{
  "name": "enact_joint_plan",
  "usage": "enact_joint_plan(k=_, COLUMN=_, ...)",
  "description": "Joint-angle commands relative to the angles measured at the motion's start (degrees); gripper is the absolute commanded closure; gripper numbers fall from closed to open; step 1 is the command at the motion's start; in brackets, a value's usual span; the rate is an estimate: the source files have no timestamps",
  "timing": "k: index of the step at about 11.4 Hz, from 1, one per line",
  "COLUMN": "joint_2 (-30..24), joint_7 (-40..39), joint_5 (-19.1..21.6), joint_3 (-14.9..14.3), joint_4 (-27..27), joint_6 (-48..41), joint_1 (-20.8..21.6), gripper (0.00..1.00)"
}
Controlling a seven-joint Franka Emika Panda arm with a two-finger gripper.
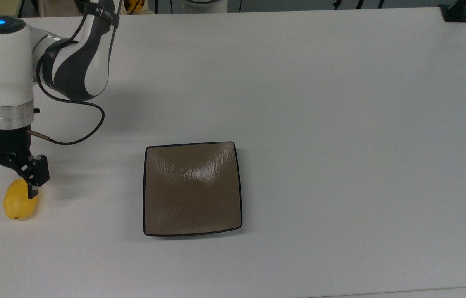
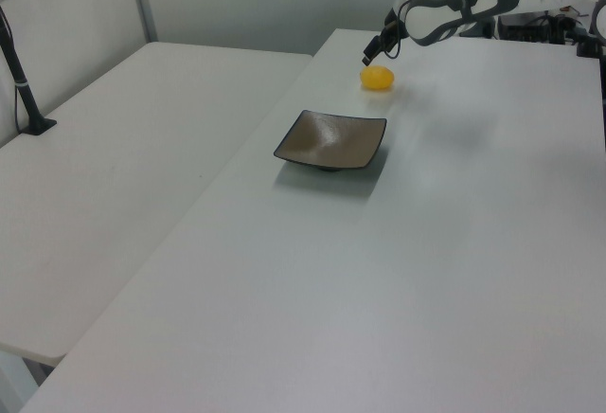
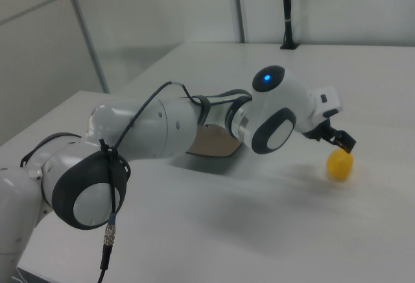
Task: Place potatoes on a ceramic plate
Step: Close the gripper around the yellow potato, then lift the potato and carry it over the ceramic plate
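One small yellow potato [image 1: 18, 205] lies bare on the white desk [image 1: 319, 103] at the top view's far left, well apart from the square brown ceramic plate [image 1: 192, 188], which sits empty near the middle. The gripper [image 1: 12, 182] hangs just above the potato with its fingers [image 1: 33, 191] spread wide and holding nothing — one to each side of the potato's upper end in the top view. In the left view the gripper [image 2: 376, 49] sits just above and to the left of the potato [image 2: 377, 78], with the plate [image 2: 331, 140] nearer the camera.

The step in hand looks to be the reach down for the grasp. To do it well, the arm should probably centre the fingers over the potato's middle rather than its end, straddle the short axis, and sink low enough to close below the widest part — a smooth oval may squirt out of a high or off-centre pinch.
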Motion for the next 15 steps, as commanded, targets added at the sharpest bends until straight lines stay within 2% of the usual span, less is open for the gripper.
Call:
enact_joint_plan(k=1, joint_2=3.2, joint_7=-3.4, joint_5=0.9, joint_3=0.7, joint_4=1.7, joint_6=1.9, joint_1=-0.6, gripper=0.0)
enact_joint_plan(k=8, joint_2=6.3, joint_7=-3.5, joint_5=0.6, joint_3=0.7, joint_4=1.5, joint_6=6.3, joint_1=-0.6, gripper=0.02)
enact_joint_plan(k=10, joint_2=6.3, joint_7=-3.5, joint_5=0.6, joint_3=0.7, joint_4=1.5, joint_6=6.3, joint_1=-0.6, gripper=0.33)
enact_joint_plan(k=11, joint_2=6.3, joint_7=-3.6, joint_5=0.5, joint_3=0.7, joint_4=1.4, joint_6=6.3, joint_1=-0.5, gripper=0.57)
enact_joint_plan(k=12, joint_2=6.2, joint_7=-4.0, joint_5=0.5, joint_3=0.7, joint_4=1.3, joint_6=6.3, joint_1=-0.6, gripper=0.73)
enact_joint_plan(k=15, joint_2=3.4, joint_7=-5.1, joint_5=0.5, joint_3=0.7, joint_4=-0.7, joint_6=6.1, joint_1=-0.5, gripper=0.75)
